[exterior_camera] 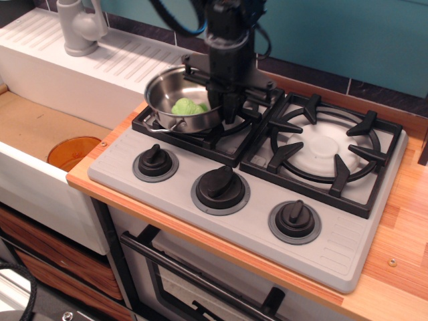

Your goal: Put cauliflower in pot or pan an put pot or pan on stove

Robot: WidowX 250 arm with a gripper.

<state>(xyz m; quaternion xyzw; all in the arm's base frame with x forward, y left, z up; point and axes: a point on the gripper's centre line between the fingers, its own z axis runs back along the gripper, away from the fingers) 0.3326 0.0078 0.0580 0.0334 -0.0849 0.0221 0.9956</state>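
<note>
Currently the stainless-steel pot (182,101) sits on the left burner grate (200,130) of the grey two-burner stove (254,180), with the light-green cauliflower (188,106) inside it near the right wall. The gripper (226,105) stands at the pot's right rim; its jaws are clamped on the rim. The step in hand appears to be grasping the pot to move it. To do it well, confirm the jaws hold the rim firmly before lifting. Then keep the jaws shut and lift straight up, so the rim is not dragged and the pot does not tip.
</note>
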